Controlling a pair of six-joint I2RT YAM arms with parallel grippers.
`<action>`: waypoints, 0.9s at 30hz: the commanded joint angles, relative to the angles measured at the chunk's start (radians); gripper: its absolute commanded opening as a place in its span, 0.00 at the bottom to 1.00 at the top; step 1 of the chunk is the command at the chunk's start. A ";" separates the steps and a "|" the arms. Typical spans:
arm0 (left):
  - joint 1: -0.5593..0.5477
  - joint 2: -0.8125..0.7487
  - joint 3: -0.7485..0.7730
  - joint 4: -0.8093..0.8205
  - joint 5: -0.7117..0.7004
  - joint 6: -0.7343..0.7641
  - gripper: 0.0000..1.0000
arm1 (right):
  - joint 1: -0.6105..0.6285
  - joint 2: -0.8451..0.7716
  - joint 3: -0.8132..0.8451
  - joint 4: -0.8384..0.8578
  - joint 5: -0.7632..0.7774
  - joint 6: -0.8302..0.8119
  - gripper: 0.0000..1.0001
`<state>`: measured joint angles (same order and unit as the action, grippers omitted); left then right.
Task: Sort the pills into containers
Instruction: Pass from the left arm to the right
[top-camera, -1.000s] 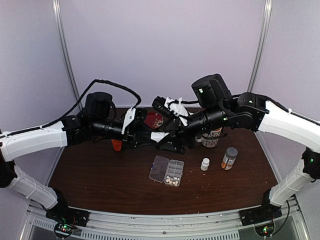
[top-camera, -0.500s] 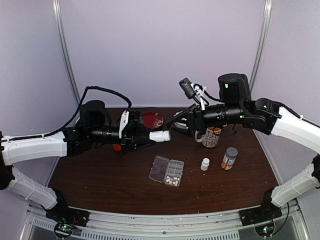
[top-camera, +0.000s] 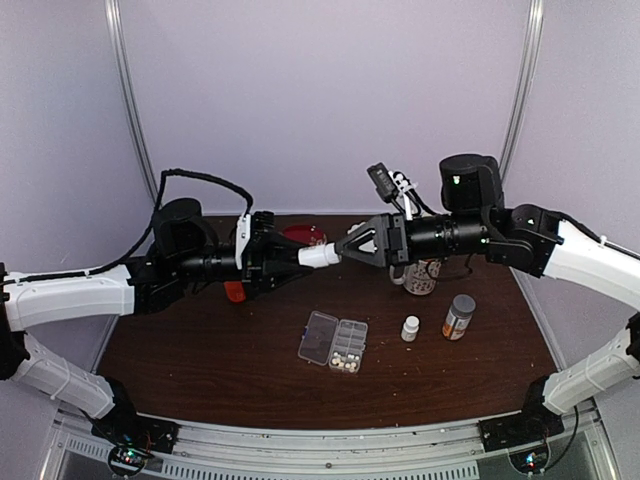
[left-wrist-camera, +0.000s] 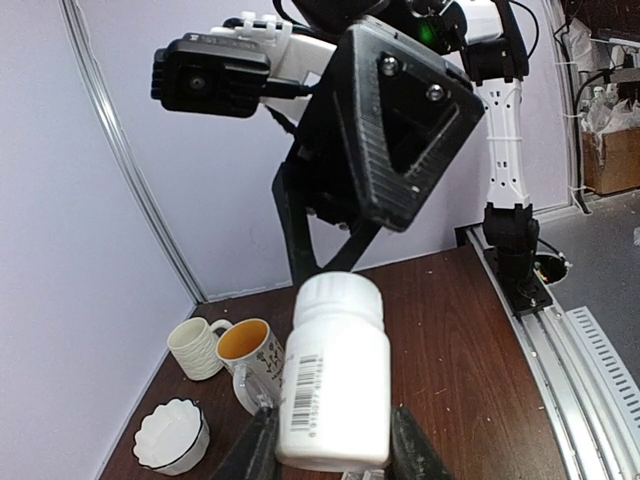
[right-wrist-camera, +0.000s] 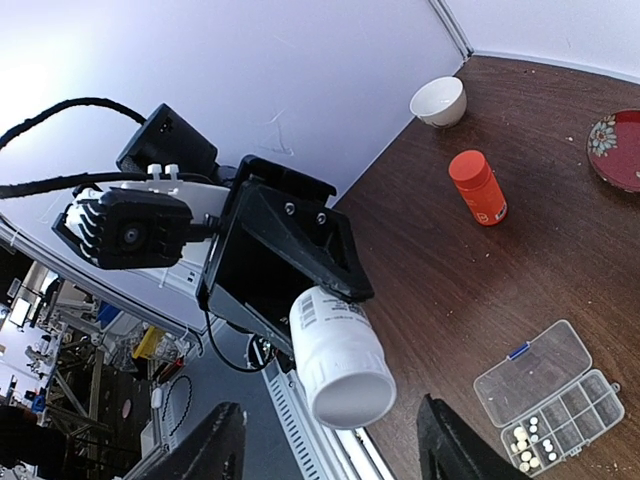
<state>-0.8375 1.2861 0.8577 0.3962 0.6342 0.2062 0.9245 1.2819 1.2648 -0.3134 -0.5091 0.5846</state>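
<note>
Pills (top-camera: 347, 358) sit in a few cells (top-camera: 353, 334) of the box (top-camera: 320, 337), lid open, mid-table (top-camera: 200, 350); the top is dark brown wood. Above and behind the box, the left tool (top-camera: 287, 260) clamps a white bottle (top-camera: 318, 257), held level. The right tool (top-camera: 352, 246) is open, jaws astride the cap with gaps. Walls (top-camera: 320, 100) are pale lilac.

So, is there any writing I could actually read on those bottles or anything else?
Nothing here is legible.
On the white bottle: a barcode and fine print, too blurred to read.
On the orange bottle: a pale label, too small to read.
On the mug: a printed pattern, too small to read.
</note>
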 joint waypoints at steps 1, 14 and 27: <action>0.001 -0.001 0.017 0.060 0.018 -0.018 0.00 | -0.001 0.035 0.025 0.046 -0.020 0.045 0.58; 0.001 0.002 0.015 0.056 0.009 -0.011 0.00 | 0.002 0.075 0.054 0.065 -0.045 0.065 0.30; 0.000 -0.043 -0.065 0.062 -0.189 -0.050 0.97 | -0.023 0.272 0.360 -0.489 0.453 -0.376 0.11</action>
<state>-0.8379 1.2823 0.8295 0.4290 0.5522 0.1673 0.9176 1.4643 1.4994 -0.5182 -0.3641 0.4389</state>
